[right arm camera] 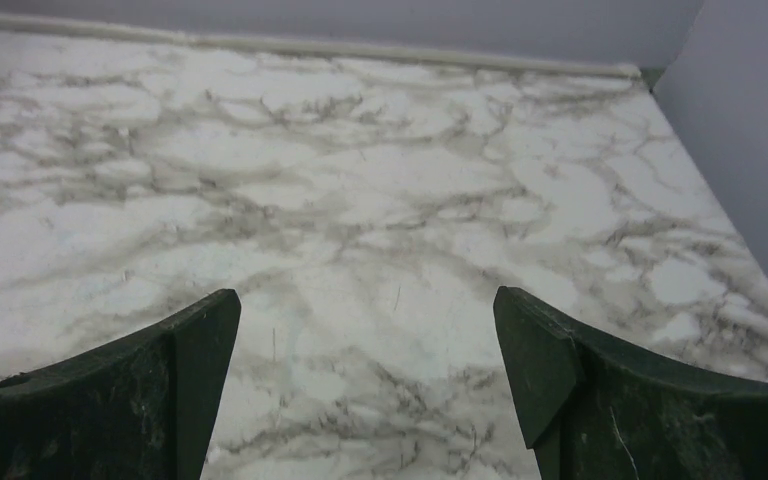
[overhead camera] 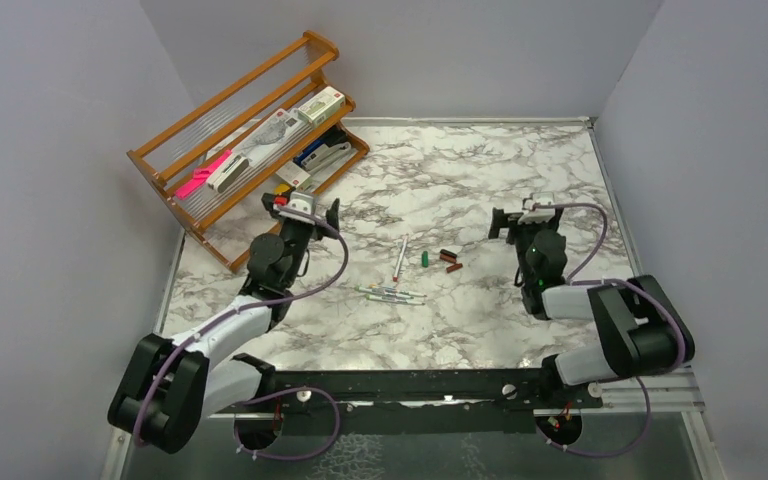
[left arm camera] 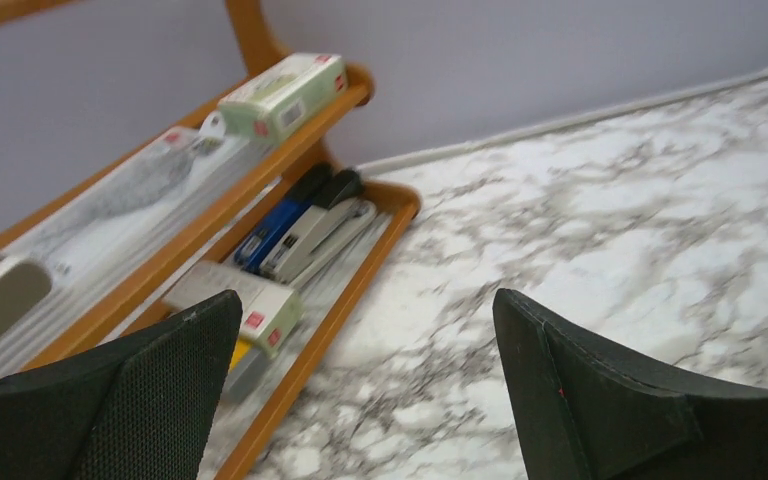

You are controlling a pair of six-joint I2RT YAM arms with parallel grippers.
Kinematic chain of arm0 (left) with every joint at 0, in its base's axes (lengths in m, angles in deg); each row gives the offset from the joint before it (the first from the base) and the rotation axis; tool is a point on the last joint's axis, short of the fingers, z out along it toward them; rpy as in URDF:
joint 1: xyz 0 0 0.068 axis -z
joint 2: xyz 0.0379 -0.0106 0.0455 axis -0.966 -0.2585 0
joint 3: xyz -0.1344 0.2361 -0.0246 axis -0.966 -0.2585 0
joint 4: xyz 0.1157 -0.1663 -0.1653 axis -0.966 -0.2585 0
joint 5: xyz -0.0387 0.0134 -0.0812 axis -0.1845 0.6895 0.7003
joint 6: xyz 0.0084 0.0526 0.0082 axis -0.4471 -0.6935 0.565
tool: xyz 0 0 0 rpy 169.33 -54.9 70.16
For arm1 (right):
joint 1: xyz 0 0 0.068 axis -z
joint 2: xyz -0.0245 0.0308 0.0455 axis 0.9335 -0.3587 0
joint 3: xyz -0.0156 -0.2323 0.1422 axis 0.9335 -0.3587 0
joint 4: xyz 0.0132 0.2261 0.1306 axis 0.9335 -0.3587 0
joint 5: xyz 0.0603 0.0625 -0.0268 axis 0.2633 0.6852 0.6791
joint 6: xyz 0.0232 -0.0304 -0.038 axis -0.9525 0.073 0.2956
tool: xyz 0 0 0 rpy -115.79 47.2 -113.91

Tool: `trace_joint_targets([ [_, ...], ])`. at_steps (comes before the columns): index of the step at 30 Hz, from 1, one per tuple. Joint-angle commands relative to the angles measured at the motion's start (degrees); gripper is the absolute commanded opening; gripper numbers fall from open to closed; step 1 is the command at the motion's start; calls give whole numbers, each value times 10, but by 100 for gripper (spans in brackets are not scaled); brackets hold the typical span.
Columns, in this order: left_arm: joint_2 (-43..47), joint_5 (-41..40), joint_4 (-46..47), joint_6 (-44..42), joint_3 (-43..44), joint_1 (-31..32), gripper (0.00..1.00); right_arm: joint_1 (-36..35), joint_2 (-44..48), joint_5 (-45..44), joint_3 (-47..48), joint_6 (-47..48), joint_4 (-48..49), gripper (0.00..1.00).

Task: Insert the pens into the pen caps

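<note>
Four thin white-grey pens lie mid-table in the top view: one (overhead camera: 400,257) angled upright, three (overhead camera: 392,294) lying side by side below it. To their right lie a green cap (overhead camera: 425,259), a black cap and two dark red-brown caps (overhead camera: 448,255) (overhead camera: 454,267). My left gripper (overhead camera: 305,207) is open and empty, left of the pens, near the wooden rack. My right gripper (overhead camera: 528,216) is open and empty, right of the caps. Neither wrist view shows pens or caps; the left one (left arm camera: 365,330) faces the rack, the right one (right arm camera: 365,330) bare marble.
A wooden two-tier rack (overhead camera: 242,150) stands at the back left with a pink marker (overhead camera: 203,173), boxes and staplers (left arm camera: 305,222). A yellow block (overhead camera: 282,187) sits by its lower tier. Grey walls enclose the marble table (overhead camera: 480,170) on three sides.
</note>
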Motion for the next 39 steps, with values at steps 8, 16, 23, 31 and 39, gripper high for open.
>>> trace_joint_targets([
  [8, -143, 75, -306, 12, 269, 136, 99, 1, 228, 158, 236, -237, -499, 99],
  [16, -305, 52, -493, 38, 416, 163, 99, 2, 248, 158, 256, -227, -596, 100],
  [23, -364, -14, -559, 122, 455, 191, 95, 1, 272, 125, 223, -238, -619, 99],
  [31, -364, -19, -581, 206, 426, 202, 79, 1, 262, 109, 211, -245, -640, 81],
  [39, -398, -14, -579, 218, 410, 222, 69, 2, 241, 120, 211, -250, -637, 73],
])
